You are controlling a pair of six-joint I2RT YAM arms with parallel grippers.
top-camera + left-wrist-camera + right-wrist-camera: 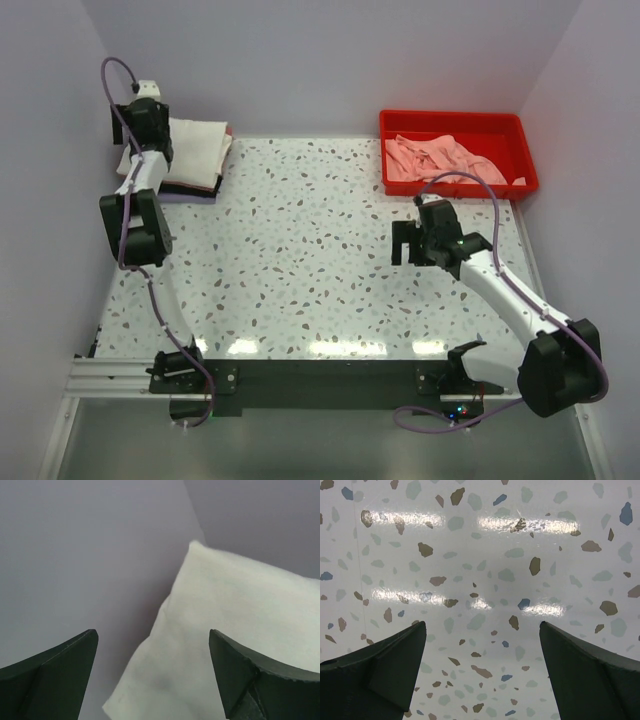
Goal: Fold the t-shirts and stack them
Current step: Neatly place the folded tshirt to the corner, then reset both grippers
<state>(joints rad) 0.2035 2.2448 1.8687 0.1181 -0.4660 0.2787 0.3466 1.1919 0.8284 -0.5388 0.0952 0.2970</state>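
As both arms stand at this moment, items logged as follows.
1. Surface (300, 250): speckled terrazzo-look top, pale walls on 3 sides.
2. Folded stack (195, 150): far-L corner of the surface, close to the L wall. White shirt (240, 630) on top, folded flat, w/ pinkish, black and lavender edges showing beneath along the near side.
3. L hand (152, 635): over the far-L end of the stack, fingers spread wide, nothing between them. Wrist view shows a corner of the top shirt below the gap; can't tell if either finger touches the cloth.
4. Red tray (450, 118): far-R corner of the surface.
5. Pink shirts (440, 160): unfolded, crumpled loosely inside the tray, covering most of its floor.
6. R hand (481, 625): mid-R of the surface, on the near side of the tray and apart from it. Fingers spread wide, holding nothing; bare speckled top below w/ strips of light glare.
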